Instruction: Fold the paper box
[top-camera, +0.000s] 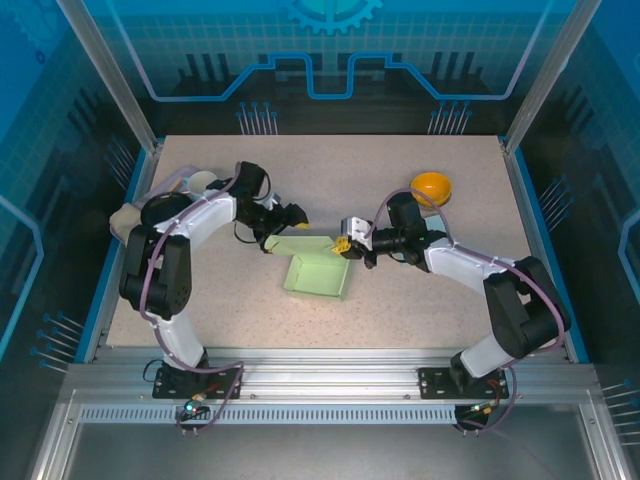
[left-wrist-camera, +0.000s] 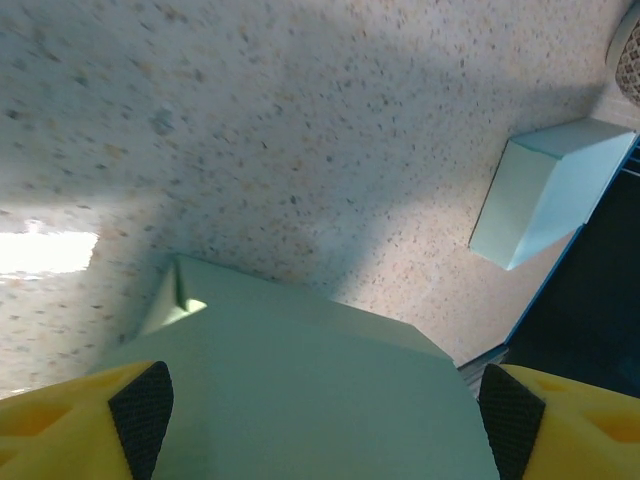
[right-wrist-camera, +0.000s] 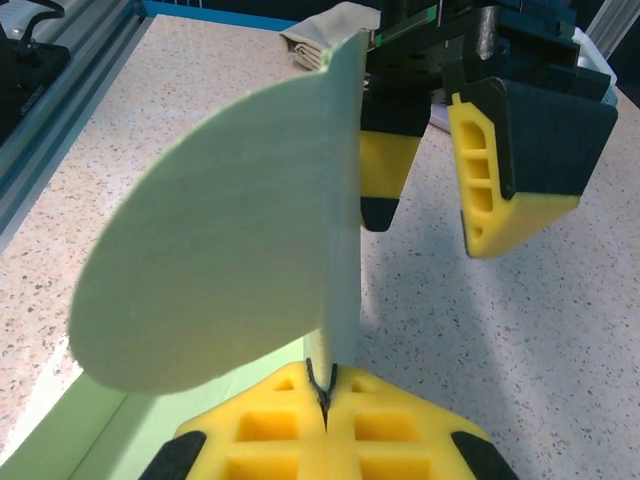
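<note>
Box (top-camera: 318, 272) sits at the middle of the worktop (top-camera: 350, 170), its rounded flap (right-wrist-camera: 220, 270) pinched upright by the right gripper (right-wrist-camera: 322, 400), so the spread left gripper (top-camera: 296, 219) would best straddle it squarely and press gently, without tearing.

Black-and-white arms (top-camera: 200, 215), yellow fingers (right-wrist-camera: 388, 160)

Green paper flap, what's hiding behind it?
Behind the flap, pinched by the right hand, the left hand stands open, and a beige cloth peeks over. The flap covers the tabletop beyond it.
</note>
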